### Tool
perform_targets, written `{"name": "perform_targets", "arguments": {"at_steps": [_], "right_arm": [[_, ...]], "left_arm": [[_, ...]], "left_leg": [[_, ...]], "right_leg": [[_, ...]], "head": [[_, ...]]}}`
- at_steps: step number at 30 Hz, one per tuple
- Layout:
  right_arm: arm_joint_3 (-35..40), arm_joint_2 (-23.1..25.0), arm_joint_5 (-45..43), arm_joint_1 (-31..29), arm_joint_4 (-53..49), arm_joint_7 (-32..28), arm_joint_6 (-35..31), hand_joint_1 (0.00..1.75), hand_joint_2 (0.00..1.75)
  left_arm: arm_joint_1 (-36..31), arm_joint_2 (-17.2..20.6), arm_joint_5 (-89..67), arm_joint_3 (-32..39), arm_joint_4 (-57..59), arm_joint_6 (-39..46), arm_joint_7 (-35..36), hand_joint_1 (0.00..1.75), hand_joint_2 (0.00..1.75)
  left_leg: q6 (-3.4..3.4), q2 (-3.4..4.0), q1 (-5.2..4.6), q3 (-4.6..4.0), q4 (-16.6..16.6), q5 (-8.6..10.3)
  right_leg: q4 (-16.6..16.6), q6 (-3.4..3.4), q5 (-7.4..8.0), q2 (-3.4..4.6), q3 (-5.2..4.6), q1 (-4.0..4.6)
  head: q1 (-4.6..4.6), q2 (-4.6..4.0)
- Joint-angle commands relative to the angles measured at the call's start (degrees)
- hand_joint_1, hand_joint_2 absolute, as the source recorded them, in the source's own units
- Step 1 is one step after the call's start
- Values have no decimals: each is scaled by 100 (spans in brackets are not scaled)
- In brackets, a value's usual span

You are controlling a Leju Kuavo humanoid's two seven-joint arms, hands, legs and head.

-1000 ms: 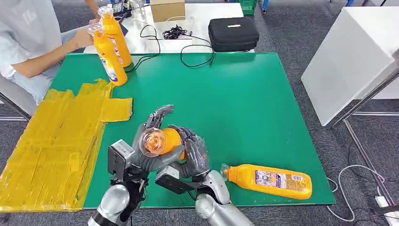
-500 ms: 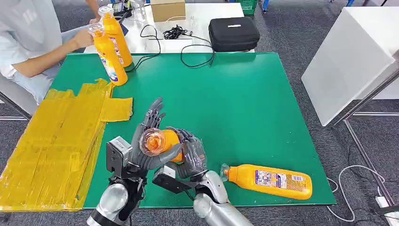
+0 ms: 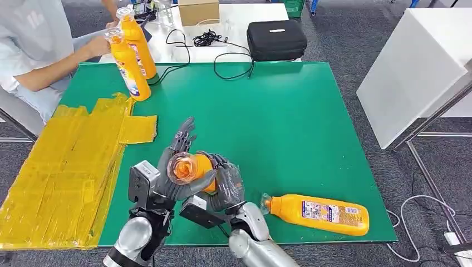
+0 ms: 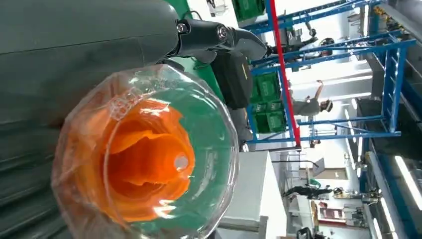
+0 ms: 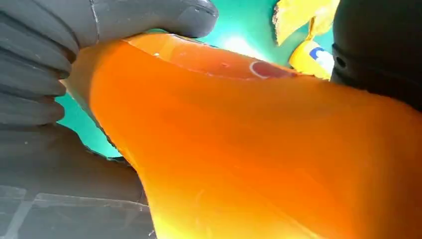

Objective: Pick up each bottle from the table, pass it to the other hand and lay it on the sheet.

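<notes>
Head view: the handover is mid-way, low centre-left of the frame. Your right hand (image 3: 225,186) is wrapped around the body of the orange bottle (image 3: 195,167), cap end towards the camera; your left hand (image 3: 175,172) cups the neck with its thumb underneath and the upper fingers splayed, so it isn't properly grasping yet. Close the left fingers fully round the neck before the right lets go; the right wrist view shows fingers (image 5: 40,64) firm on the bottle body, so release only once the left has the weight. Then swing left to the yellow sheet (image 3: 61,167) and lay the bottle flat, well inside the edge. The sheet is wrinkled, so expect some rolling. A second bottle (image 3: 317,213) lies on its side on the green mat (image 3: 289,122), lower right, clear of your path. Two upright bottles (image 3: 131,61) stand upper left, at the sheet's far corner, with a person's hand (image 3: 100,44) on one: keep the drop nearer the camera. Black case (image 3: 275,39) and cables (image 3: 222,55) lie beyond the mat, no issue.
</notes>
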Motion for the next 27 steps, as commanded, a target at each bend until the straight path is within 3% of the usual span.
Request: {"name": "perform_targets", "arguments": {"at_steps": [1, 27], "right_arm": [[578, -104, 155, -67, -72, 60, 293, 175, 175], [506, -124, 121, -134, -184, 168, 407, 175, 175]], "left_arm": [[-332, -2, -111, -393, 274, -171, 23, 175, 175], [-269, -26, -98, -308, 238, -202, -50, 175, 175]], "left_leg": [[-4, -11, 3, 23, -1, -9], [-4, -5, 4, 23, 1, -11]], "right_leg": [[-1, -4, -12, -17, 27, 5], [0, -4, -12, -11, 27, 6]], "head": [[0, 0], [0, 0]]}}
